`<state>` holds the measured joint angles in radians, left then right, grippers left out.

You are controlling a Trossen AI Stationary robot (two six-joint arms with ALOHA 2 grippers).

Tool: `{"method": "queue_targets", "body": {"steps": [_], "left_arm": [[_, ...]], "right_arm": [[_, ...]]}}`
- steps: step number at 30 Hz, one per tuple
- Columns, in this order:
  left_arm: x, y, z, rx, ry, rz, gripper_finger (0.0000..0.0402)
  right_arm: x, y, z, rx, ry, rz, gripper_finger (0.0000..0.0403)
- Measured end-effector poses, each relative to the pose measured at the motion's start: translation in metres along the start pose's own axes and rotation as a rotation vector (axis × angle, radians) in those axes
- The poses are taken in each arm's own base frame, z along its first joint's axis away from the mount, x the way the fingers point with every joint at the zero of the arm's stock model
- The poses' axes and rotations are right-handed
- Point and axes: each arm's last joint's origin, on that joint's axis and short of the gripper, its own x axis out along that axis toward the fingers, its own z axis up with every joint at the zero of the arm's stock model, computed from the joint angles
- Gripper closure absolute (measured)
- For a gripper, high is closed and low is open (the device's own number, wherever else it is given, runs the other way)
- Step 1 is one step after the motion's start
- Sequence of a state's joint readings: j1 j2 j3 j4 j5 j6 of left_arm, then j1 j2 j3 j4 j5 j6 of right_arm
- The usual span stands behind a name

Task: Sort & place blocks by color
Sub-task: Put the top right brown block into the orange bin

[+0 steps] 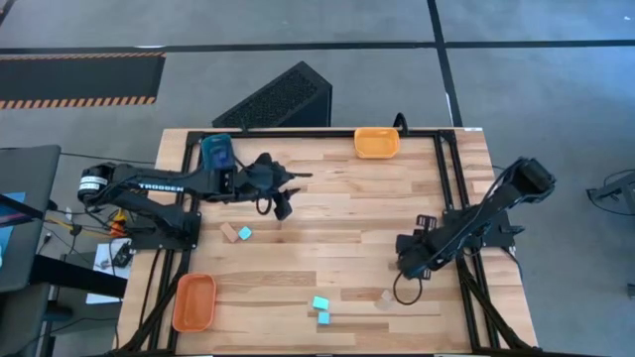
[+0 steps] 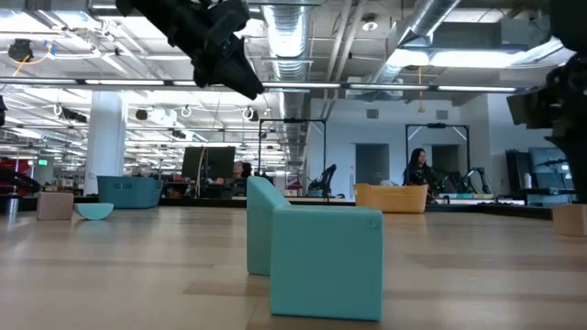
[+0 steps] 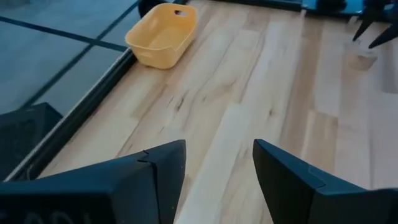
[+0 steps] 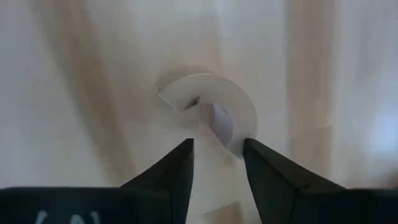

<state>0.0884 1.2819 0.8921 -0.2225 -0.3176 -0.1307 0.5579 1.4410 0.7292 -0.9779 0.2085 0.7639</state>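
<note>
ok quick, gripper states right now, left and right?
Left gripper: open, empty, above bare table short of the yellow tray.
Right gripper: open, holding nothing, poised over a pale arch-shaped block.

Table (image 1: 337,213): pale wood planks, visible grain, smooth with a soft sheen in the low view. Table edge rails: dark, matt, look like metal.

Yellow-orange tray (image 1: 377,143): plastic, smooth, slightly glossy. Orange tray (image 1: 194,301): same plastic look. Teal tray (image 1: 216,152): plastic, smooth.

3 cyan blocks (image 1: 321,309): smooth, matt, evenly coloured faces. Tan block (image 1: 230,233): bare wood, matt.

Pale arch-shaped block (image 4: 208,109): light wood, unfinished, matt.

Left gripper (image 3: 217,180) and right gripper (image 4: 217,171): fingers dark, matt, plastic-looking.

Floor around table: grey, smooth, dull.
</note>
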Motion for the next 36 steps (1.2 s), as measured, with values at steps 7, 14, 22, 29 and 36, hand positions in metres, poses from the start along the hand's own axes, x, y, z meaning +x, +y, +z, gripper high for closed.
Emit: {"method": "queue_targets", "body": {"steps": [7,14,22,29,36], "left_arm": [[-0.002,-0.003,-0.001,0.015,-0.001,0.043,0.0225],[-0.002,-0.002,-0.007,0.036,0.057,0.053,0.0225],[-0.002,-0.001,-0.012,0.053,0.108,0.062,0.0225],[-0.003,-0.001,-0.015,-0.007,0.136,0.064,0.0225],[-0.005,-0.004,-0.022,-0.089,0.195,0.055,0.0225]], "right_arm": [[0.010,-0.002,0.011,-0.025,-0.013,-0.055,0.0230],[0.011,-0.008,0.029,0.050,-0.100,0.020,0.0244],[0.013,-0.014,0.055,0.111,-0.220,0.136,0.0280],[0.016,-0.028,0.073,0.189,-0.270,0.219,0.0284],[0.021,-0.048,0.090,0.314,-0.340,0.257,0.0280]]}}
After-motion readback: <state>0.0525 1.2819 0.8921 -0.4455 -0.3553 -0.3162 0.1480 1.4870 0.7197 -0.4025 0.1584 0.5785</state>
